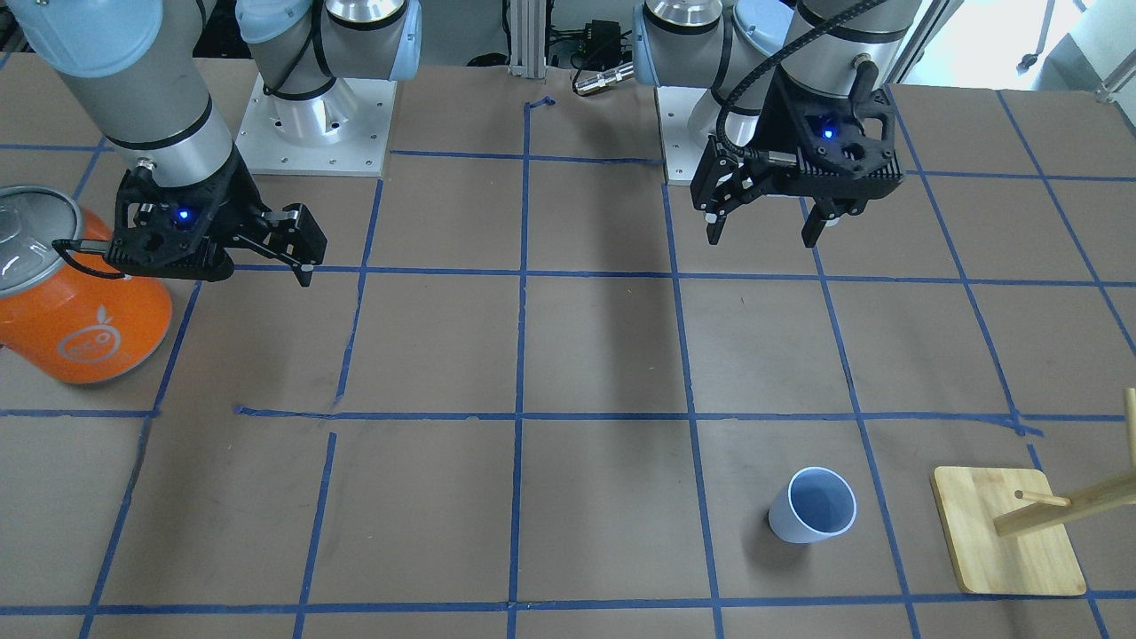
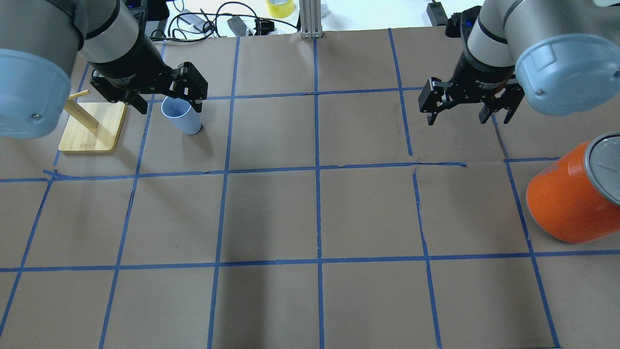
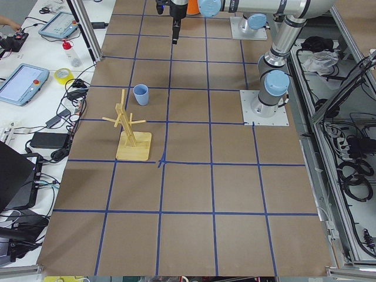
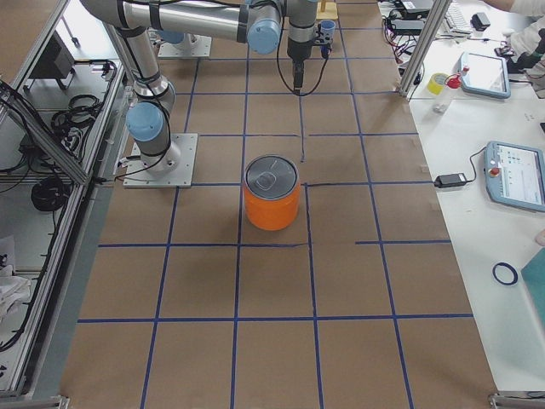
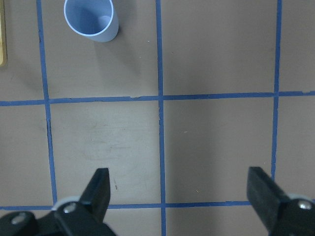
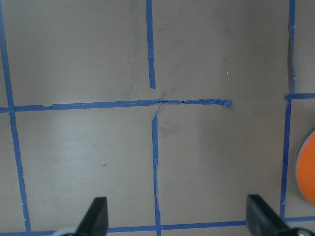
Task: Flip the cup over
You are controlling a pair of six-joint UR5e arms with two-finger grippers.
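Nearest the front camera, the cup (image 1: 809, 508) stands mouth-up on the counter (image 1: 603, 355), near the wooden rack (image 1: 994, 541). From left to right there are the orange can (image 1: 80, 319), the right gripper (image 2: 466, 118) with jaws spread and empty, and the left gripper (image 1: 763, 238) likewise. The cup's thin, smooth plastic is probably light and may slip or dent, so a gentle mid-wall pinch suits.

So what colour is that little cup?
Pale bluish-white cup, clearest in the exterior front-facing view.
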